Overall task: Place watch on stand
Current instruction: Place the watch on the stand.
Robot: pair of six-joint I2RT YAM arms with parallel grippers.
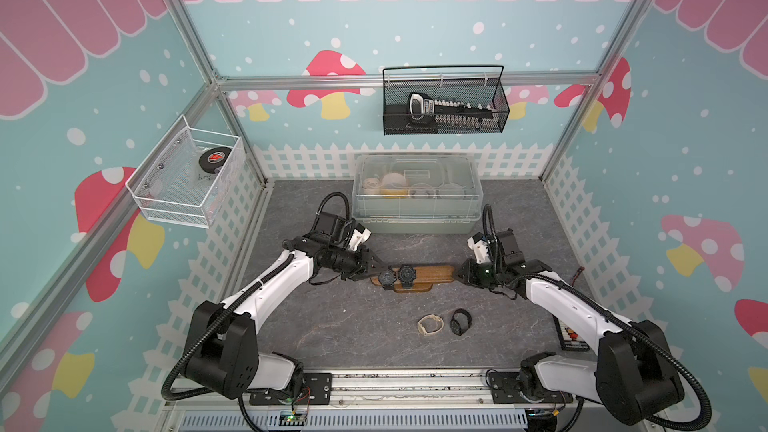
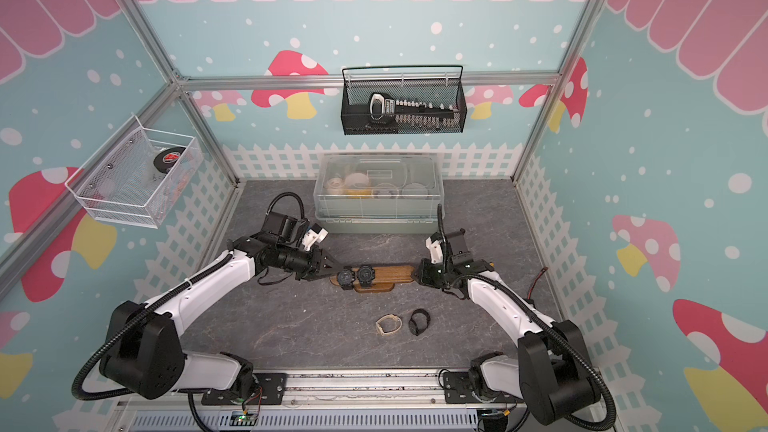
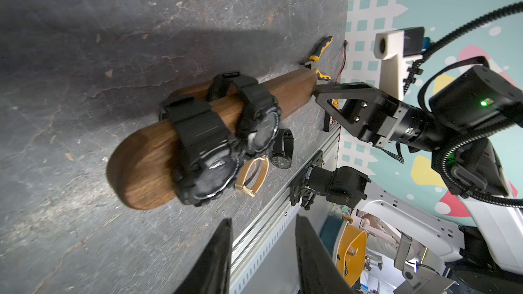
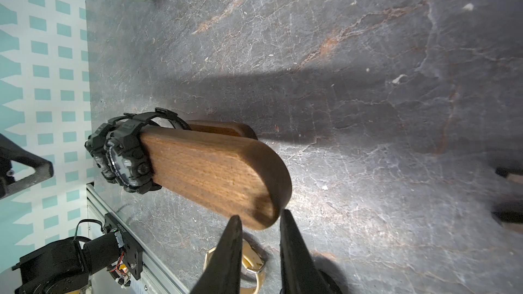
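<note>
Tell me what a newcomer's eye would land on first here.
The wooden stand at the scene's centre, wearing two chunky black watches side by side near one end. The left gripper hangs open beside them; the right gripper clamps the bare end. Nearer the robot's base, a beige watch and a slim black watch lie loose on the table.

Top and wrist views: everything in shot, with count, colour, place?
wooden stand: 1, brown, table centre
watches on stand: 2, black, near its left end
loose watches: 2, beige and black, table front
lidded box: 1, clear, table rear
wire baskets: 2, black rear wall, white left wall
disc: 1, black, inside white basket
pliers: 1, yellow-black, beyond stand's right end
left gripper: 1, black, open, beside stand's left end
right gripper: 1, black, closed on stand's right end
</note>
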